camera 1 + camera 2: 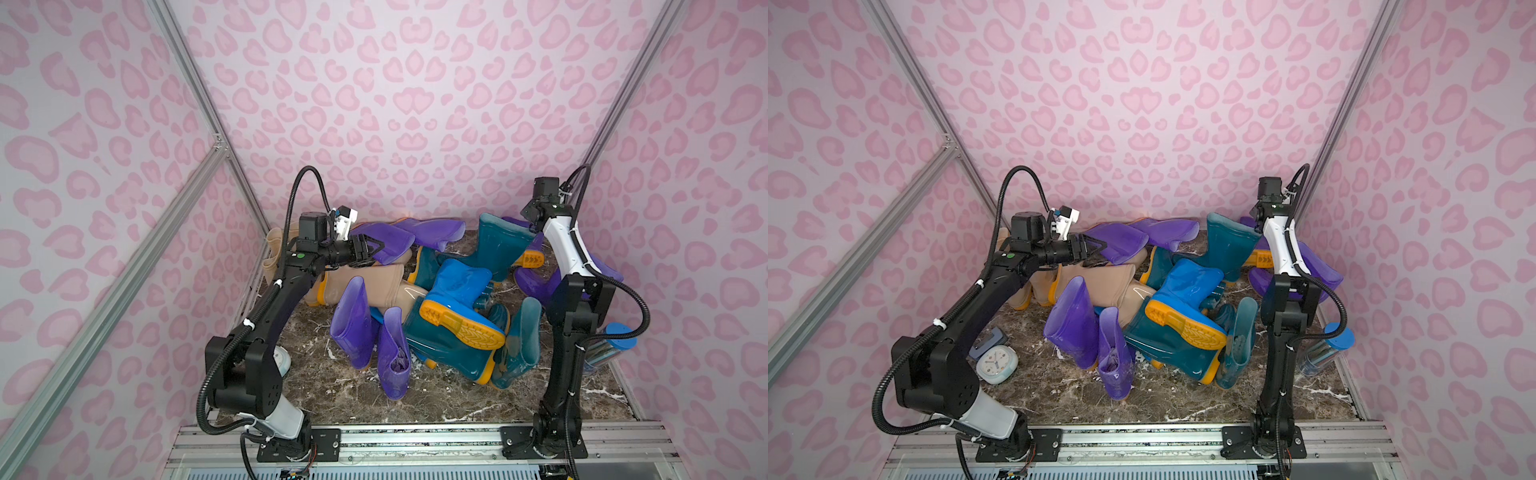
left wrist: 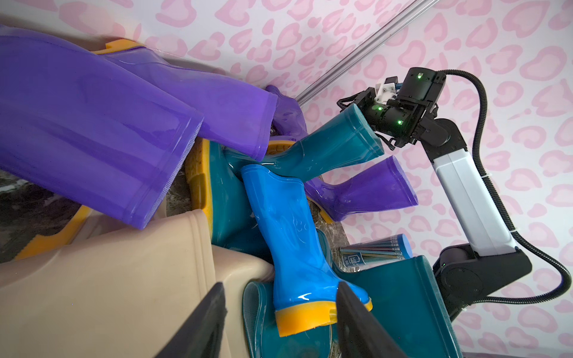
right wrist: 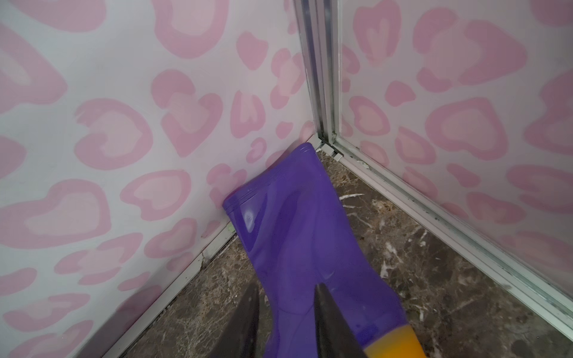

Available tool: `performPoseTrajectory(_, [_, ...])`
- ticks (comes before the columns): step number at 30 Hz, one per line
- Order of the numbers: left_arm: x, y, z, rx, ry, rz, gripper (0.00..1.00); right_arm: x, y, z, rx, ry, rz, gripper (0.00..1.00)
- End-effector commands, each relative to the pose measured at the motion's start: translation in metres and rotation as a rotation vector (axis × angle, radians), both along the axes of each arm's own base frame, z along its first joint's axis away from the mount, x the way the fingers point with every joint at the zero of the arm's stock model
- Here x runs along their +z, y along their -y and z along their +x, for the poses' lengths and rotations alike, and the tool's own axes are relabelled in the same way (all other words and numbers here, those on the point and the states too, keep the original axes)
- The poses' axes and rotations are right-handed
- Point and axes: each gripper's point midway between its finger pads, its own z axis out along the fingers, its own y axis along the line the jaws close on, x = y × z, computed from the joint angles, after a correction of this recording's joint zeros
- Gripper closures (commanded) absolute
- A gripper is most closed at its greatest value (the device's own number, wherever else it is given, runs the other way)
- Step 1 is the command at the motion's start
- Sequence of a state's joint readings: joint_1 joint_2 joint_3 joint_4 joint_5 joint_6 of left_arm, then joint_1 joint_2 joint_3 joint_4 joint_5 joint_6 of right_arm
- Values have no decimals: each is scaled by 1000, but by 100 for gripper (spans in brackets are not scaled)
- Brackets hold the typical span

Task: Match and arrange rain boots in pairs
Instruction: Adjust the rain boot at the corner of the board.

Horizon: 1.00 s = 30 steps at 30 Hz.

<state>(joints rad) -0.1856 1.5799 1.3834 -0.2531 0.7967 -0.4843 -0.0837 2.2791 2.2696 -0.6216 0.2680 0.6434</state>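
Marble-patterned floor (image 1: 353, 399) carries your whole heap of rain boots (image 1: 440, 345), unpaired and tangled from the far wall to mid-floor. Purple ones lie along the far wall, beige ones sit at the far left, and teal ones are right of centre. A bright blue boot (image 1: 457, 286) rests on top in the middle, its sole toward you. Two more purple boots rise at the near edge of the heap.

Your left gripper (image 1: 368, 251) hangs with fingers apart, holding nothing, over a beige boot (image 1: 361, 286). Your right gripper (image 3: 287, 286) is in the far right corner, fingers above a purple boot (image 3: 294, 223) that lies on the floor. They do not pinch it. A small alarm clock (image 1: 996, 363) lies near left.
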Motion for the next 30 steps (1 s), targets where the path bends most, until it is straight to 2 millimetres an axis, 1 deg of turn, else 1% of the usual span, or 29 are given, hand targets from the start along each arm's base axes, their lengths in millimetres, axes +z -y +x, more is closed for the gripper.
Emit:
performPoseTrajectory(1, [9,3,1,-13,47,-14,41,-22,17,-5,-38,-37,-15,58])
performPoseTrajectory(2, [9,3,1,-14,46,-14,41,-35,21,-6,-35,-63,0,55])
performPoseTrajectory(3, [9,3,1,-14,45,-13,41,-52,23,-6,-17,-98,12,54])
performPoseTrajectory(4, [9,3,1,-14,45,-14,41,-61,23,-7,10,-128,12,52])
performPoseTrajectory(6, [7,3,2,-14,41,-13,41,-82,32,-14,-22,-195,-13,46])
performPoseTrajectory(8, [6,5,2,-17,39,-12,41,-95,36,-16,-17,-241,-25,38])
performPoseTrajectory(9, [4,5,3,-17,34,-12,41,-100,38,-17,-12,-254,-23,36])
performPoseTrajectory(12, [2,8,2,-25,30,-11,41,-107,39,-14,2,-266,-32,28])
performPoseTrajectory(14, [1,9,1,-28,31,-7,41,-112,45,-15,-25,-273,-35,22])
performPoseTrajectory(16, [0,9,1,-29,31,-1,41,-122,52,-15,-21,-271,14,20])
performPoseTrajectory(18, [-1,9,1,-30,30,2,41,-134,63,-18,-34,-280,61,19])
performPoseTrajectory(20, [-1,10,1,-34,30,2,41,-140,65,-13,-6,-266,108,15])
performPoseTrajectory(23, [-3,11,1,-36,28,5,42,-148,61,-3,50,-246,145,14])
performPoseTrajectory(27, [-4,13,0,-41,30,16,42,-166,47,11,138,-209,269,14])
performPoseTrajectory(30, [-7,13,1,-41,26,25,42,-173,31,23,242,-164,354,14])
